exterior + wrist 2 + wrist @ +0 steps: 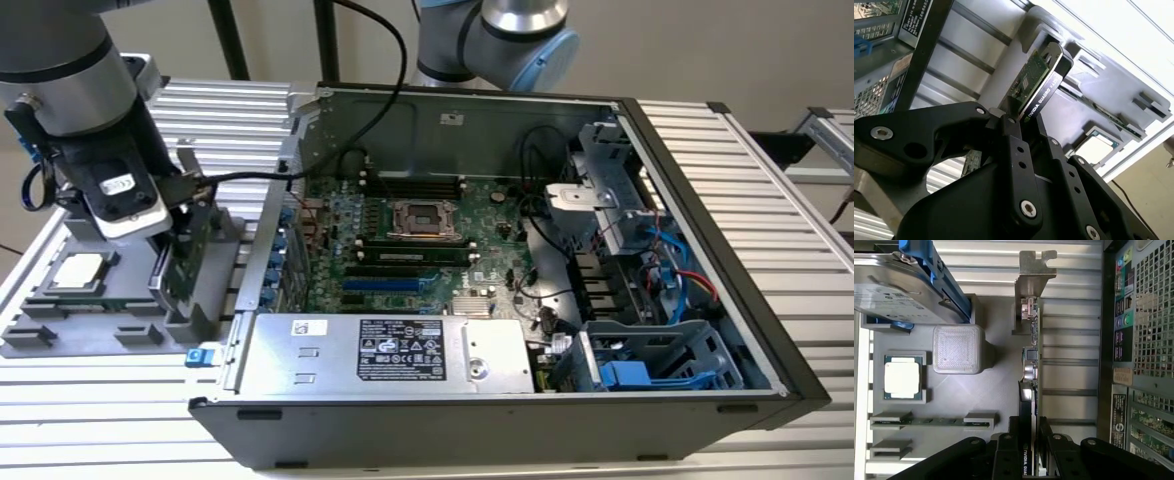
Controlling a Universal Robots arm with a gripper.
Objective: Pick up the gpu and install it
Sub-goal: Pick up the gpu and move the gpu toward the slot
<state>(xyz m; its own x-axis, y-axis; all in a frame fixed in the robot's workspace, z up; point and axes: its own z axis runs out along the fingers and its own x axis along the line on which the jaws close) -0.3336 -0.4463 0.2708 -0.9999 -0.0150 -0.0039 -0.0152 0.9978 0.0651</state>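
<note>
The gpu (1030, 360) stands on its edge in a slot of the grey parts tray (80, 325), to the exterior view's left of the open computer case (467, 432). In the first wrist view I see it edge-on, with its silver bracket (1034, 270) at the far end. The second wrist view shows its green board and black shroud (1039, 82) sticking out past the black fingers (1014, 145). My gripper (1029, 432) is shut on the card's near end, one finger on each face. In the exterior view the gripper (158, 232) hangs low over the tray.
The tray also holds a square silver CPU chip (902, 379), a hard drive with blue rails (899, 290) and a memory stick (929, 421). Inside the case lie the motherboard (400, 240) and a power supply (387, 350). A second arm's base (507, 30) stands behind the case.
</note>
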